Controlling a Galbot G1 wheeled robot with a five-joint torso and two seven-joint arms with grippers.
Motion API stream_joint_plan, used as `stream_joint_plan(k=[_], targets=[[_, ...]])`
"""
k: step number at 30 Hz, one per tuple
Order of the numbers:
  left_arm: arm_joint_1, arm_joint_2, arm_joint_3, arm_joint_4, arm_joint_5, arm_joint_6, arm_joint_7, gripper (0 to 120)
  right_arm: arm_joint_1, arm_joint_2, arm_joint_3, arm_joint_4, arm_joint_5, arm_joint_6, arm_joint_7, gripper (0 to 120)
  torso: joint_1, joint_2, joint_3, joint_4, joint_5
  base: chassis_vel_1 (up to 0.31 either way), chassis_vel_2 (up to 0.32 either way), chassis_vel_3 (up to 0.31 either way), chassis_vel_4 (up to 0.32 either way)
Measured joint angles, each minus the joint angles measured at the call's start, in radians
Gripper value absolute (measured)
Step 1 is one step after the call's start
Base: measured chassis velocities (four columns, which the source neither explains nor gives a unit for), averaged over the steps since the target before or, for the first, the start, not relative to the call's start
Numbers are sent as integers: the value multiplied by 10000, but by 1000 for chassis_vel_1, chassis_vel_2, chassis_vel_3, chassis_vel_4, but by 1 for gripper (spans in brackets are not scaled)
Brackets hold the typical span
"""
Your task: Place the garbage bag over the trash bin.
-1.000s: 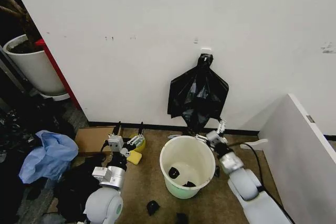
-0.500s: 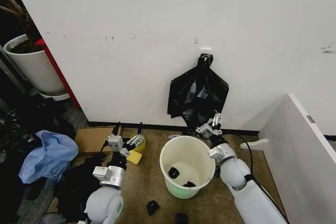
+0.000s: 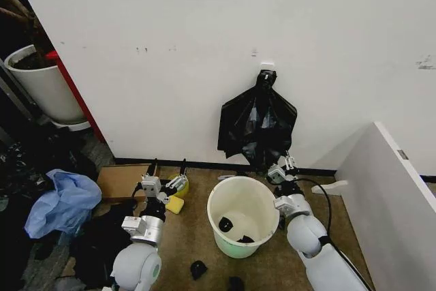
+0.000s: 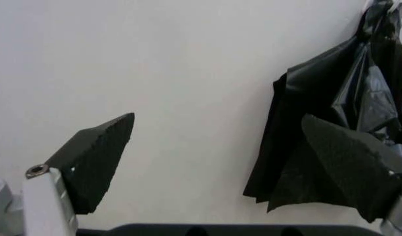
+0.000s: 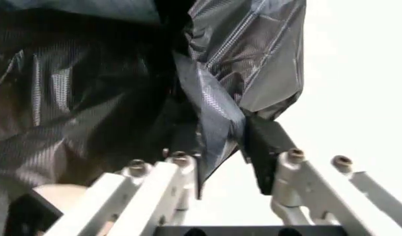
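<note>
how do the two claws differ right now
The right claw is raised by the wall, closed on a fold of the garbage bag hanging there. The left claw is raised too, open and empty, left of the trash bin. Both point toward the wall.

My arms are glossy white with rounded shells and silver-grey joint rings. My left gripper (image 3: 167, 169) is a boxy white-and-silver block carrying two slim dark fingers; up close, each finger (image 4: 96, 164) ends in a black wedge-shaped pad with a rough, foam-like surface, fixed to a silver bracket by a small screw. My right gripper (image 3: 281, 167) is built of pale silver linkage bars pinned with round bolt heads, tipped with black pads (image 5: 267, 147). A black cable loops beside my right forearm.
</note>
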Motion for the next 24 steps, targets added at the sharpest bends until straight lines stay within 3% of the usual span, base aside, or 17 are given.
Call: stream_joint_plan(k=[4, 5, 9, 11, 13, 16, 18, 19, 24], targets=[[-88, 159, 21, -52, -25, 22, 42, 100, -97, 90, -208, 273, 1853, 854, 162, 1, 0, 0, 0, 2, 0, 0, 0, 0, 0], [-88, 159, 21, -52, -25, 22, 42, 100, -97, 90, -208, 273, 1853, 854, 162, 1, 0, 0, 0, 2, 0, 0, 0, 0, 0], [-379, 692, 202, 31, -85, -268, 411, 100, -255, 106, -418, 654, 4285, 1967, -247, 0, 0, 0, 0, 1, -1, 0, 0, 0, 0], [-786, 1423, 345, 250, -336, -730, 917, 100, -362, 71, -495, 833, 5537, 2454, -570, 0, 0, 0, 0, 2, -4, 0, 0, 0, 0], [-952, 1689, 384, 335, -438, -855, 1096, 100, -404, 59, -507, 897, 5956, 2585, -680, 0, 0, 0, 0, 0, -3, 0, 0, 0, 0], [-1975, 2937, 682, 898, -784, -1098, 1869, 100, -540, 49, -493, 1049, 7327, 3101, -1228, 0, 0, 0, 1, 2, 0, 0, 0, 0, 0], [-2720, 3352, 1003, 1225, -835, -1101, 2123, 100, -593, 58, -477, 1090, 7775, 3296, -1465, 0, 0, 0, 1, 3, -1, 0, 0, 0, 0], [-2720, 3352, 1003, 1225, -835, -1101, 2123, 100, -593, 58, -477, 1090, 7775, 3296, -1465, 0, 0, 0, 1, 3, -1, 0, 0, 0, 0], [-5015, 3845, 2832, 2389, -756, -1206, 3131, 100, -617, 133, -479, 1097, 8335, 3710, -2060, 0, 1, 0, 1, -1, 0, 0, 0, 0, 0]])
